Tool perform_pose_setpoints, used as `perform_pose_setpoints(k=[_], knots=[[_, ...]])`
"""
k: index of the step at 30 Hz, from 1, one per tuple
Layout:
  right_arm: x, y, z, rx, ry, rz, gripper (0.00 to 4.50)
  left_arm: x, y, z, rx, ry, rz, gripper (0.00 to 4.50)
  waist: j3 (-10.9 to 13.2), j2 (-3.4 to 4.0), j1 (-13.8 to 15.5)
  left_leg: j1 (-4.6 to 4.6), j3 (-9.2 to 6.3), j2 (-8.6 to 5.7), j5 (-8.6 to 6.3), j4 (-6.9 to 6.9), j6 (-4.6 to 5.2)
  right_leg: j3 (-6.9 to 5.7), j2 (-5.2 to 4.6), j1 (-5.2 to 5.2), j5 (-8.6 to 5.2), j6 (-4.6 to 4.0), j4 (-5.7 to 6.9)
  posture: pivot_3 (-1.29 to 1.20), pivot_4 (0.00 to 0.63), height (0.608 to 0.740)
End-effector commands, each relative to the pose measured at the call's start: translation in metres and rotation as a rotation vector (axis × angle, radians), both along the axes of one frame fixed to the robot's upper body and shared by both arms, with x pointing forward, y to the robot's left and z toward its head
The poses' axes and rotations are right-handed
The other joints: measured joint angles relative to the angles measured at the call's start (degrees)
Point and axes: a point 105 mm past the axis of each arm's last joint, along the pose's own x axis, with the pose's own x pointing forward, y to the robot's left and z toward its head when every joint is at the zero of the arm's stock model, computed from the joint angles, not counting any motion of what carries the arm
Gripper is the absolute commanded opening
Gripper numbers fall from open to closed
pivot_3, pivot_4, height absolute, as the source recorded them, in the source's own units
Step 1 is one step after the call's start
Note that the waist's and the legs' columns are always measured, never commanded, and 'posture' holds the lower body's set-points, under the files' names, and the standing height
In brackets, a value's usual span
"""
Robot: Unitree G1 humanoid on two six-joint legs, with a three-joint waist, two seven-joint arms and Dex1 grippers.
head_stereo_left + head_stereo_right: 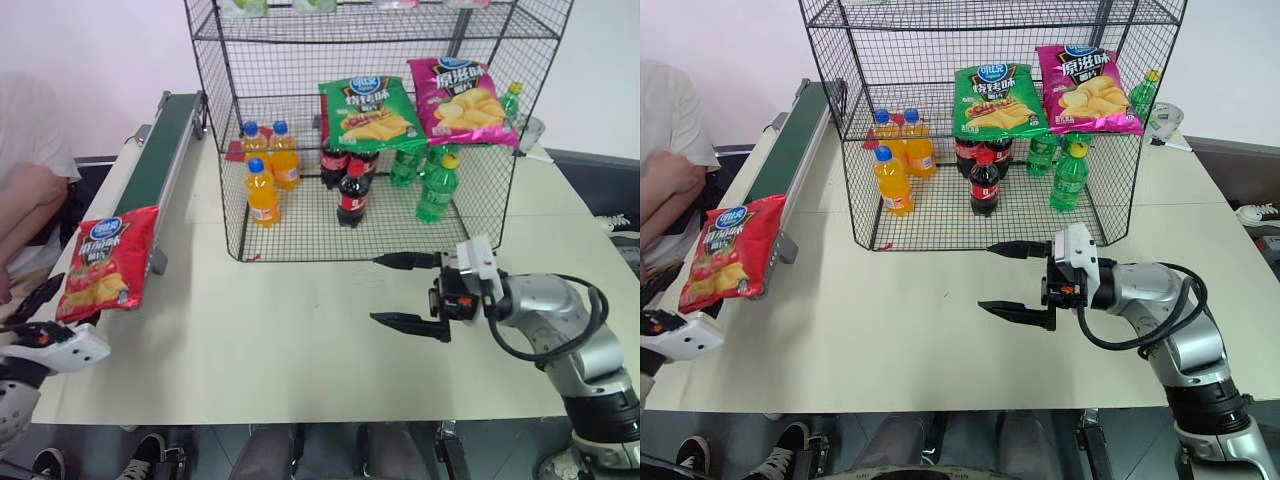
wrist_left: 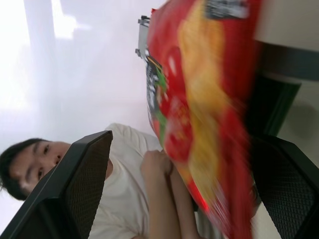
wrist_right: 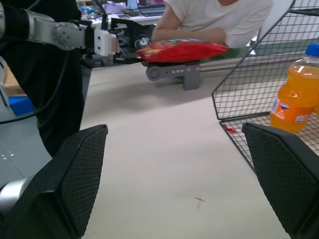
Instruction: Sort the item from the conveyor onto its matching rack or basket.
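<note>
The red chip bag [image 1: 108, 262] lies at the near end of the dark green conveyor [image 1: 165, 140], hanging over the table's left edge. My left gripper [image 1: 68, 305] is at the bag's lower end. It is open, one finger on either side of the bag [image 2: 199, 114] in the left wrist view. My right gripper [image 1: 376, 289] hovers open and empty over the table, pointing left, just in front of the black wire rack [image 1: 300, 230]. The right wrist view shows the bag [image 3: 182, 50] resting on the belt's end.
On the rack's middle shelf lie a green bag [image 1: 368, 112] and a pink bag [image 1: 462, 100]. Orange [image 1: 262, 192], cola [image 1: 352, 195] and green bottles [image 1: 437, 185] stand on its bottom tier. A person [image 1: 25, 190] sits left of the conveyor.
</note>
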Motion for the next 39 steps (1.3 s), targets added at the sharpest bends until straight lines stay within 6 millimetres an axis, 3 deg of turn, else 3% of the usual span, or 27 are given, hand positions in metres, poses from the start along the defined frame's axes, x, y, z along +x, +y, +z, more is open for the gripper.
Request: perform_pose_setpoints(k=[1,7,15,20,25,31,34,39], knots=[[0.002,-0.004,0.011,0.006,-0.053,-0.010,4.50,0.006,-0.006,0.012,-0.012,-0.046,-0.015,3.13,0.00,0.00,0.02,0.00,0.00,0.00,0.00,0.00,0.00,0.00,0.00,0.00,0.00,0.00,0.00,0.00,0.150,0.740],[0.006,-0.009,0.013,0.002,-0.067,-0.039,4.50,0.011,-0.006,0.012,0.000,-0.058,0.003,0.12,0.00,0.00,-0.02,0.00,0.00,0.00,0.00,0.00,0.00,0.00,0.00,0.00,0.00,0.00,0.01,0.00,0.150,0.740],[0.011,-0.021,0.014,-0.013,-0.078,-0.085,4.50,0.010,-0.009,0.020,0.019,-0.091,0.000,0.05,0.00,0.00,-0.05,0.00,0.00,0.00,0.01,0.00,-0.01,0.00,0.01,0.00,0.00,0.00,0.01,0.00,0.150,0.740],[0.016,-0.031,0.013,-0.020,-0.084,-0.133,4.50,0.008,-0.030,0.060,0.068,-0.194,-0.070,0.05,0.00,-0.02,0.12,0.00,0.00,0.00,0.01,0.04,-0.01,0.01,-0.01,0.02,0.00,0.00,0.00,0.00,0.150,0.740],[0.022,-0.047,0.013,-0.027,-0.090,-0.189,4.50,0.006,-0.070,0.103,0.132,-0.285,-0.219,0.05,0.00,-0.02,0.07,-0.01,0.00,0.00,0.01,0.04,-0.01,0.00,-0.01,0.02,0.00,-0.01,0.00,0.00,0.150,0.740],[0.029,-0.071,0.029,0.003,-0.123,-0.271,4.50,0.003,-0.120,0.126,0.269,-0.315,-0.420,0.05,0.01,0.00,0.04,-0.01,0.02,0.00,0.01,0.01,-0.01,0.00,-0.01,0.06,0.00,-0.01,-0.01,0.00,0.150,0.740],[0.029,-0.079,0.042,0.050,-0.159,-0.303,4.50,0.016,-0.145,0.146,0.317,-0.388,-0.472,0.05,0.02,0.03,0.33,-0.02,0.03,0.00,0.02,0.02,-0.02,0.00,0.00,0.16,0.00,-0.01,0.00,0.00,0.150,0.740],[0.032,-0.076,0.046,0.077,-0.176,-0.324,4.50,0.051,-0.179,0.169,0.298,-0.496,-0.518,0.05,0.00,0.08,0.19,0.00,0.01,-0.02,0.04,0.07,-0.04,-0.06,0.01,0.31,0.03,-0.02,0.02,0.00,0.150,0.740]])
